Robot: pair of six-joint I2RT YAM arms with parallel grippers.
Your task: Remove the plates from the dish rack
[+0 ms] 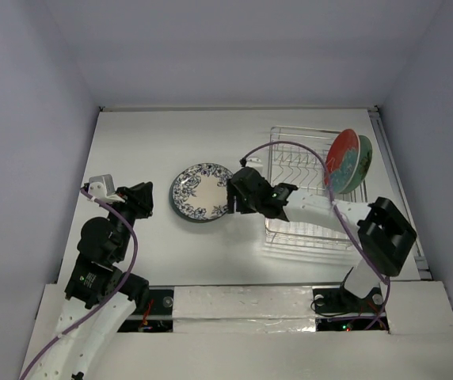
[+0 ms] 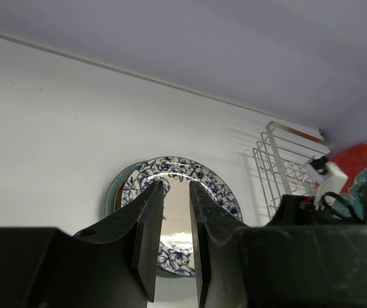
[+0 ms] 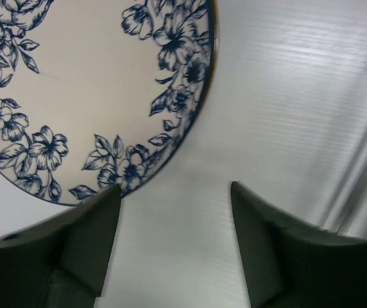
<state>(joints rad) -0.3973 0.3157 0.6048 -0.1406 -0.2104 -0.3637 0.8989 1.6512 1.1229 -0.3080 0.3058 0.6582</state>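
The dish rack (image 1: 298,158) lies behind the right gripper (image 1: 233,194), on its wrist side, with the arm stretched across the rack's near end. Two plates are left in it, standing on edge at the end farthest from that gripper: the red plate (image 1: 340,158) in front and the pale green plate (image 1: 363,168) close behind it. Both lean, their faces turned back toward the gripper. Their rims run roughly across the rack, from its far side to its near side.

The white plate with the blue floral rim (image 1: 201,191) lies flat just ahead of the right gripper's fingertips. It tops a stack: in the left wrist view a teal plate (image 2: 111,192) peeks out beneath it.

The right gripper is spread wide and holds nothing. Its wrist view shows bare table between the fingers, and the floral rim (image 3: 170,115) sits just beyond them, apart from both. The left gripper (image 1: 141,198) sits on the stack's other side, with the whole stack and the right arm between it and the rack. Its fingers (image 2: 150,224) are nearly together, a thin empty gap between them.

The right arm is much the nearer to the rack. The next pick probably means swinging it back over the rack and bringing its fingers down astride the red plate's upper rim.
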